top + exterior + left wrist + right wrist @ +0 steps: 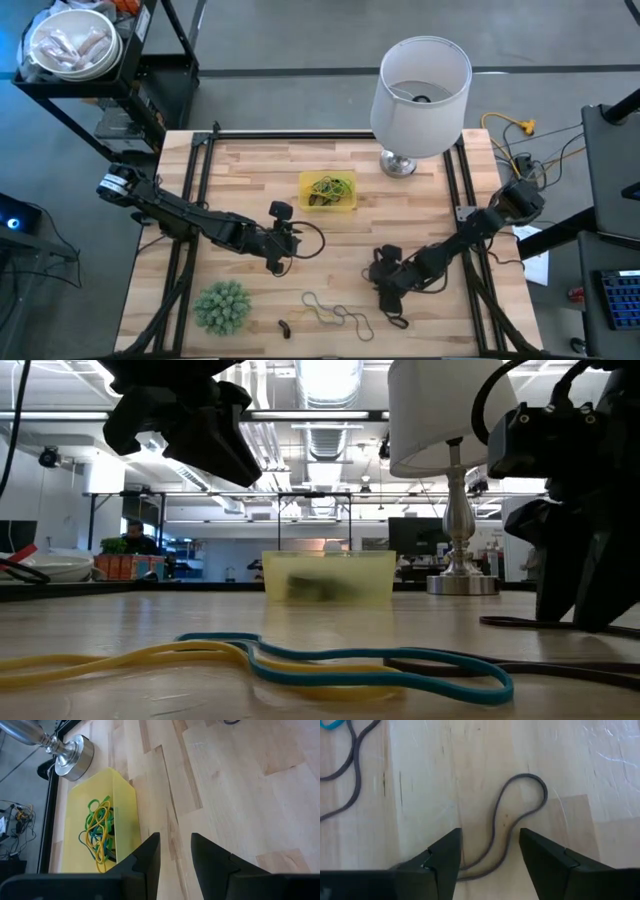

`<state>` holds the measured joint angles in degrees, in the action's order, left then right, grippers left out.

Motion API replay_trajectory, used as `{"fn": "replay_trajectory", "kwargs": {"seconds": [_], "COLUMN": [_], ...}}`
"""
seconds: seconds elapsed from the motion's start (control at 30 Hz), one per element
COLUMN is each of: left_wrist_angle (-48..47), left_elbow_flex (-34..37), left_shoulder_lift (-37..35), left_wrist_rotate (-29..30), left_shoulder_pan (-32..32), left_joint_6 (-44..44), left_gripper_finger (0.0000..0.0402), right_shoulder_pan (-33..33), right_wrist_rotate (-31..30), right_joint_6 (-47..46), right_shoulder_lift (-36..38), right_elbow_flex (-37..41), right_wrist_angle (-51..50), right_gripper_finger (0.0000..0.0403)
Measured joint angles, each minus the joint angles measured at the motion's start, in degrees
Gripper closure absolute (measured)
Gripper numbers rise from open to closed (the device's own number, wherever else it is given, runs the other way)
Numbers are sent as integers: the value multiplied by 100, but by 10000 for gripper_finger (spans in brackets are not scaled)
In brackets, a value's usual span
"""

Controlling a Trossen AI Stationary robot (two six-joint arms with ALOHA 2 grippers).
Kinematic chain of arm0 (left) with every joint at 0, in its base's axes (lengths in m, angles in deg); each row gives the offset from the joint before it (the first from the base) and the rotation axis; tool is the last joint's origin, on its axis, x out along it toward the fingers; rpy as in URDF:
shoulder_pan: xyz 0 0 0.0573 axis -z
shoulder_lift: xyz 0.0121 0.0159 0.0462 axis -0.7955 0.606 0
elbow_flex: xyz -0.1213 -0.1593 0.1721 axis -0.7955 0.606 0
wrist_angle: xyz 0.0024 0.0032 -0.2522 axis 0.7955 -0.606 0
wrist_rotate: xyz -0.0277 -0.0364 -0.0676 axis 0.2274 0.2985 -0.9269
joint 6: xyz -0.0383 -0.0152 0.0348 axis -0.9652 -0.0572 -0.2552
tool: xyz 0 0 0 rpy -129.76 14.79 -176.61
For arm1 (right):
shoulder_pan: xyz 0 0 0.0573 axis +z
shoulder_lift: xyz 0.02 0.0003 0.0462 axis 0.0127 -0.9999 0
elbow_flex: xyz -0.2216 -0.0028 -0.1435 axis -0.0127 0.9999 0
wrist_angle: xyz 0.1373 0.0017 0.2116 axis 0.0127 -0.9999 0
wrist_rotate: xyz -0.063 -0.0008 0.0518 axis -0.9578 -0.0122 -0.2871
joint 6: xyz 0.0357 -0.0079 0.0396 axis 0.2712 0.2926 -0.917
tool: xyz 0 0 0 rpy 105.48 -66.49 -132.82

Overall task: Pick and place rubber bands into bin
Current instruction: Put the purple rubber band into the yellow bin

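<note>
1. Task status: partly complete. The yellow bin (pixel 328 191) sits mid-table, near the lamp base (pixel 398 164), and already contains a tangle of green and yellow rubber bands (pixel 99 831).
2. Remaining work: several bands lie loose on the wooden table (pixel 250 170). A cluster of yellow, teal and dark loops (pixel 335 316) rests near the front edge, with a small dark band (pixel 285 327) just beside it toward the spiky green plant (pixel 222 306).
3. Right gripper (pixel 490 855): it is lowered to the table front-right, well apart from the bin. Its fingers are spread wide and hold nothing. They straddle a dark grey rubber band (pixel 520 815) that lies flat on the wood.
4. Left gripper (pixel 175 855): it hangs above the table just beside the bin. A narrow gap shows between its fingers, and nothing is held.
5. Assessment: the dark grey band appears to be the next item for pickup; the front cluster follows.
</note>
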<state>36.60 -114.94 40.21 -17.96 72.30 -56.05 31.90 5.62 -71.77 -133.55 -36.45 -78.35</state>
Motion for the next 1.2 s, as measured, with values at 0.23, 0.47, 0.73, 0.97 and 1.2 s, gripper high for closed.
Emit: {"fn": "replay_trajectory", "kwargs": {"seconds": [0.23, 0.47, 0.73, 0.97, 1.2], "left_wrist_angle": [11, 2, 2, 3, 2], "left_elbow_flex": [29, 68, 68, 68, 68], "left_shoulder_lift": [0, 0, 0, 0, 0], "left_wrist_rotate": [0, 0, 0, 1, 0], "left_shoulder_pan": [0, 0, 0, 0, 0], "left_joint_6": [0, 0, 2, 2, 2], "left_gripper_finger": [308, 308, 308, 308, 308], "right_shoulder_pan": [0, 4, 17, 55, 139], "right_wrist_rotate": [-97, -212, -426, -904, -1632], "right_joint_6": [-208, -229, -76, 352, 1114], "right_shoulder_lift": [-137, -138, -138, -163, -228], "right_elbow_flex": [-227, -254, -254, -386, -817], "right_wrist_angle": [-441, -646, -777, -939, -1105], "right_gripper_finger": [234, 303, 387, 394, 394]}}
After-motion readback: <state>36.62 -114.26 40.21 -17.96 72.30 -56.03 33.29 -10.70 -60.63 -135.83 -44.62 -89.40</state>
